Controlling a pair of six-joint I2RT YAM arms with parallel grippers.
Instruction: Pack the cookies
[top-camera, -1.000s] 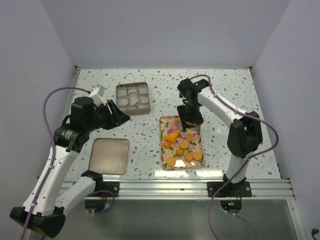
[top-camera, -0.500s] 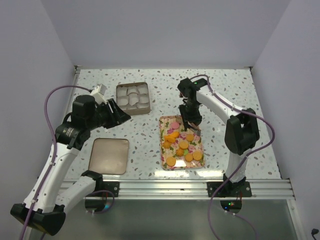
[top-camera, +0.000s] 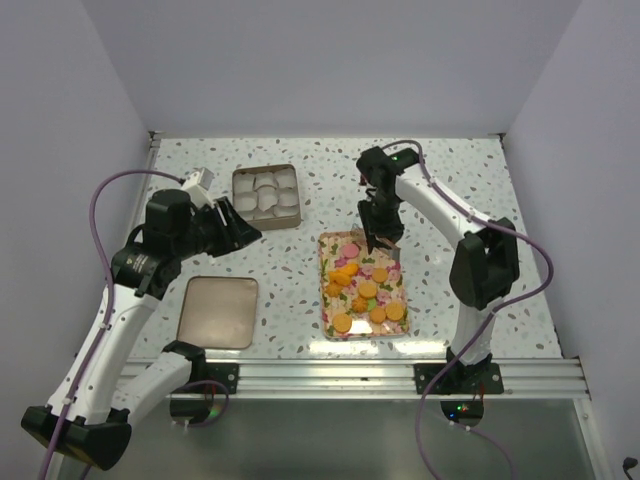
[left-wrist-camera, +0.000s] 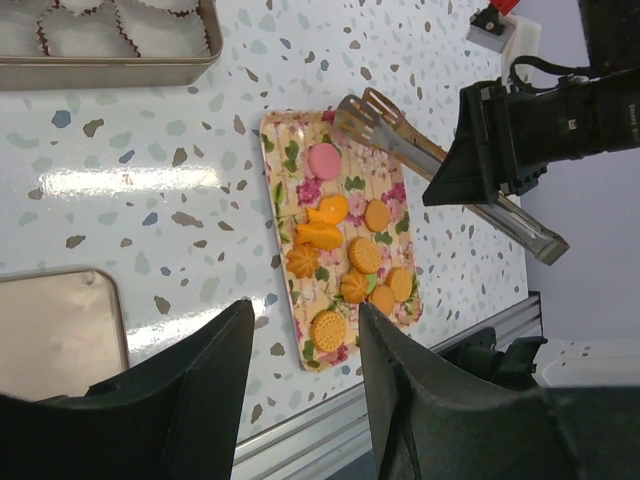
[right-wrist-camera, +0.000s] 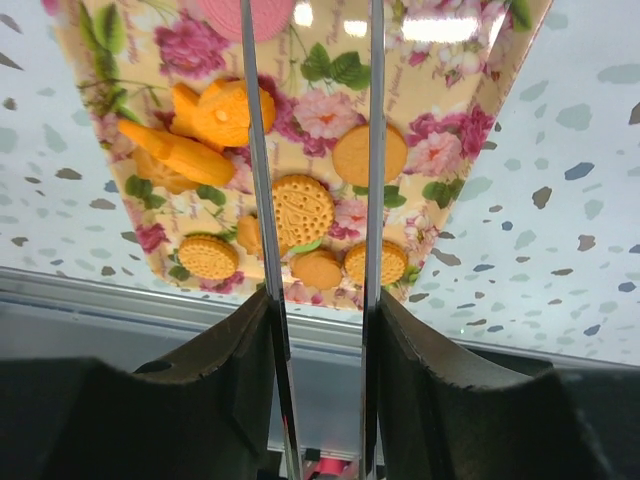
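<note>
Several cookies (top-camera: 367, 290) lie on the floral tray (top-camera: 331, 316): mostly orange ones (right-wrist-camera: 303, 210) and a pink one (left-wrist-camera: 324, 158) at the far end. My right gripper (top-camera: 380, 222) is shut on metal tongs (left-wrist-camera: 420, 150), which hang just above the far end of the tray. In the right wrist view the two tong arms (right-wrist-camera: 256, 150) run apart over the orange cookies with nothing between them. My left gripper (top-camera: 236, 226) hovers open and empty to the left of the tray, near the tin.
A square tin (top-camera: 266, 195) lined with white paper cups stands at the back left of the tray. Its flat lid (top-camera: 219, 311) lies at the near left. The table's metal front rail (top-camera: 380, 378) runs just below the tray.
My right gripper has drawn the tongs a little toward the far end of the tray, over the pink cookie. The left arm has barely moved.
</note>
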